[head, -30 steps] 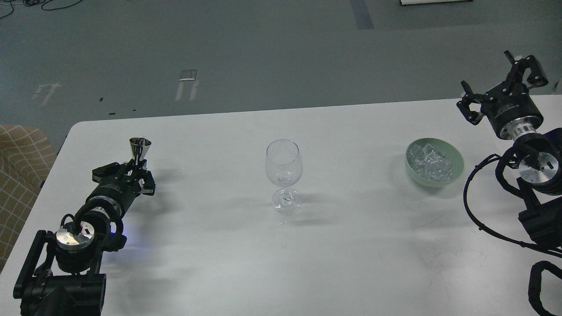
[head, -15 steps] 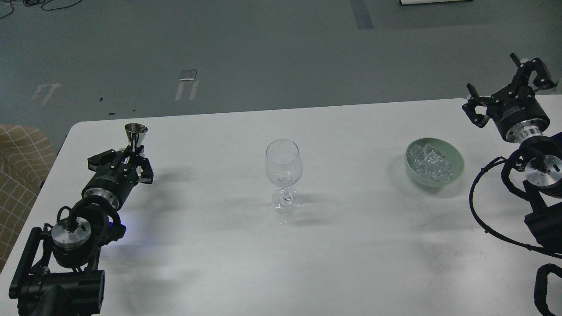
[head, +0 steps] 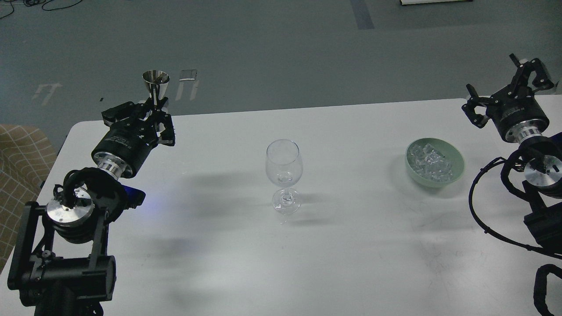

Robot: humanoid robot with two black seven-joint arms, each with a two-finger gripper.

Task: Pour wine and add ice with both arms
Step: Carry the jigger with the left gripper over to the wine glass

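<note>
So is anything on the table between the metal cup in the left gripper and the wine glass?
Nothing visible: only bare white table lies between the metal cup, held upright in the left gripper, and the wine glass.

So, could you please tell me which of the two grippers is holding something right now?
The left gripper: it is shut on the small metal cup, held upright. The right gripper is open and empty.

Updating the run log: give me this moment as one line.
left gripper: shut on jigger, upright | right gripper: open, empty | glass: centre | ice: in bowl
</note>
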